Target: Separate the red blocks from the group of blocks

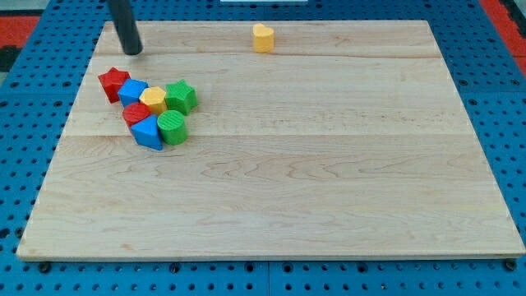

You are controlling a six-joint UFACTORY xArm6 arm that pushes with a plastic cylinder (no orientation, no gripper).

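I take the red star (pixel 114 81) as my landmark: it lies on the wooden board (pixel 329 181), near the board's left edge and toward the view's top. My tip (pixel 132 52) stands on the board just above the red star and a little to its right, apart from it, touching no block. My arm carries no pincer, only this dark rod, so there is nothing spread or pressed together. Right of the red star, touching it, is a blue block (pixel 131 90), then a yellow block (pixel 153 99) and a green star (pixel 181 96). Below and to the right of the red star, the second red block (pixel 136 113) sits pressed between the others, its shape I cannot tell. Under it lie another blue block (pixel 149 131) and a green cylinder (pixel 173 127). Far to the right of the red star, near the board's top edge, a yellow heart (pixel 263 37) stands alone.
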